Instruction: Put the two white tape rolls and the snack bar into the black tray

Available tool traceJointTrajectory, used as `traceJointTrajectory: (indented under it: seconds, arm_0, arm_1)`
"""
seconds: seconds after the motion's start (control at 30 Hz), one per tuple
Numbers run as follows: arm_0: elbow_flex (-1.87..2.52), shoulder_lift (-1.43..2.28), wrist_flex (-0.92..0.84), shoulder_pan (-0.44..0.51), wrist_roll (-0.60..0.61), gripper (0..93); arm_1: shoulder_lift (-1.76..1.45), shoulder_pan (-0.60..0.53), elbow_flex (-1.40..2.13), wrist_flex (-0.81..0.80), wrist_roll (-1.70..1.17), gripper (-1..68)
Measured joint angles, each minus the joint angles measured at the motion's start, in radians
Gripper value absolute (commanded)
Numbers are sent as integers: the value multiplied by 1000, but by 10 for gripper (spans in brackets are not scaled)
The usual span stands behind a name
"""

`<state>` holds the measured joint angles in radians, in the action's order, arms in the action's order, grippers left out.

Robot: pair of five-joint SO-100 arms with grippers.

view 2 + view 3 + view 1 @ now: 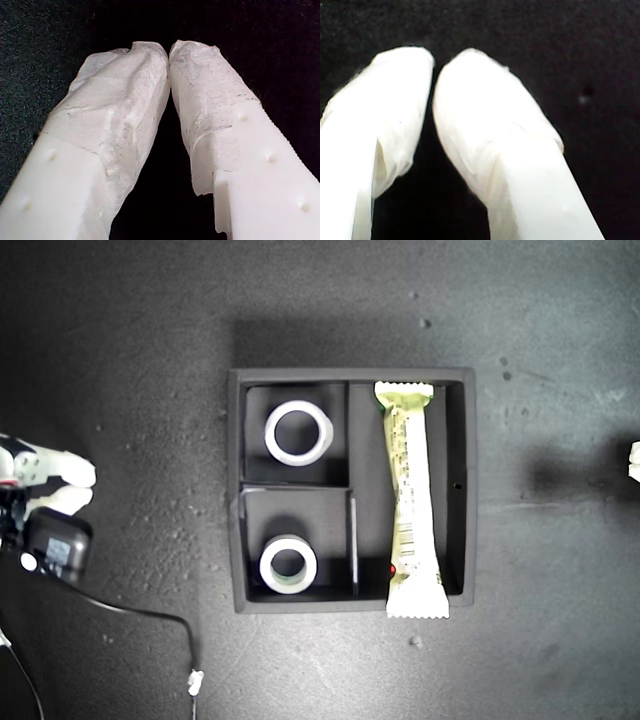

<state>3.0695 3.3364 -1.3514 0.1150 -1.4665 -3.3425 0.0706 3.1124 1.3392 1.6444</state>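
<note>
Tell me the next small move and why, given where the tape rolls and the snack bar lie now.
Probably nudge the cream-yellow wrapped snack bar fully in: its lower crimped end overhangs the wall of the square matte black tray in the exterior view. The all-white ring-shaped tape roll and the white roll with the greenish inner rim each sit in a small compartment. Both claws are shut and empty.

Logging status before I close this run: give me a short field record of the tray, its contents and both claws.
tray: black tray, square, three compartments
all-white tape roll: small compartment toward the exterior view's top, lying flat
tape roll with greenish rim: small compartment below it, lying flat
snack bar: long compartment; one crimped end overhangs the tray wall at the exterior view's bottom
my first claw: tips together, nothing between them
my second claw: tips together, nothing held
loose items outside tray: none seen
</note>
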Motion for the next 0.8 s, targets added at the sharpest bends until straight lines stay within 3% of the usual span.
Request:
traceJointTrajectory:
  seconds: [0.33, 0.53, 0.8]
  arm_0:
    - [9, 0, -8, -25, -115, 30]
    - [9, 0, -8, -25, 118, 30]
    - [9, 0, -8, -25, 150, 30]
  arm_1:
    - [0, 9, 0, 0, 0, 0]
    - [0, 0, 0, 0, 0, 0]
    - [0, -2, 0, 0, 0, 0]
